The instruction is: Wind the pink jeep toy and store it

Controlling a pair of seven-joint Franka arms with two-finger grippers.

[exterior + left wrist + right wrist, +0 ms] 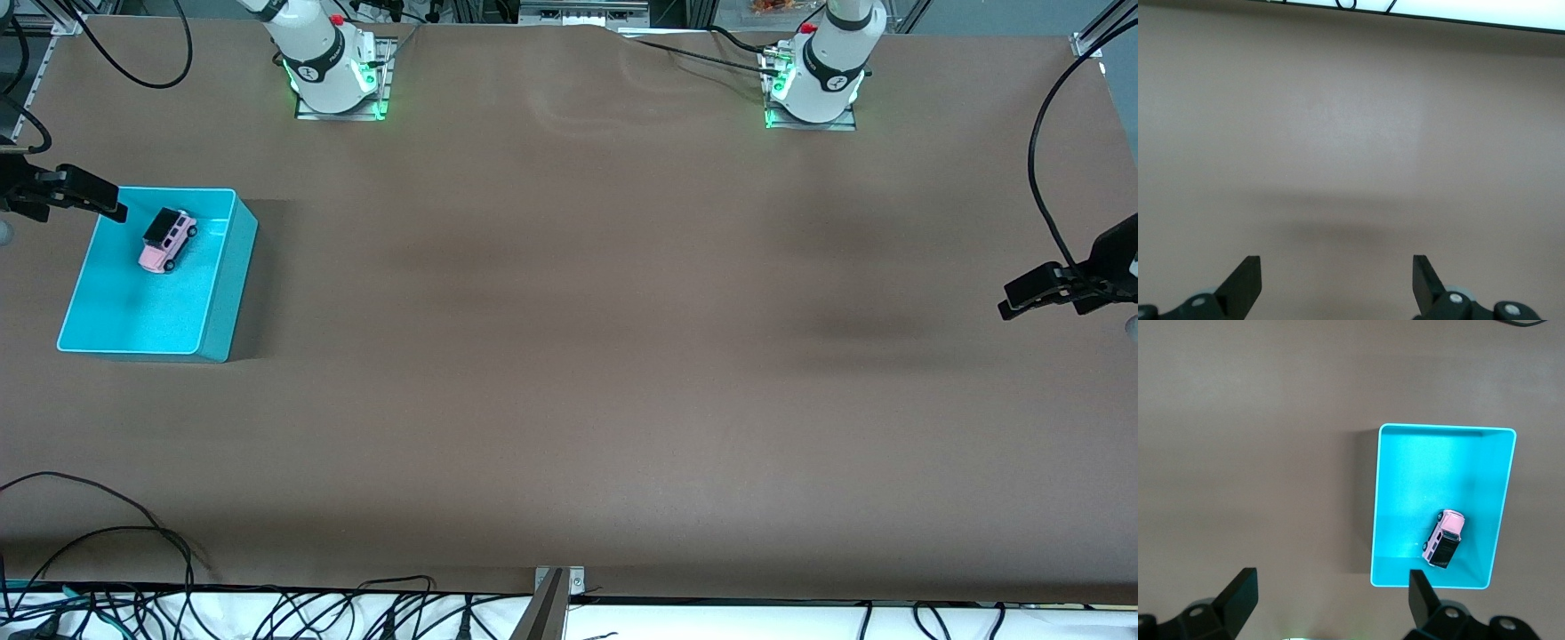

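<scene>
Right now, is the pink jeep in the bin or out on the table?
In. The pink jeep sits on its wheels on the floor of the turquoise bin, enclosed by its walls in both views.

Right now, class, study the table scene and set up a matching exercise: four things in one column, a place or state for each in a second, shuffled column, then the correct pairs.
Things
1. pink jeep toy
2. turquoise bin
3. left gripper
4. right gripper

Places or states
A. open, over bare table at the left arm's end
B. on the table at the right arm's end
C. lying in the bin
D. open, above the bin's rim

Pairs: 1-C, 2-B, 3-A, 4-D
</scene>
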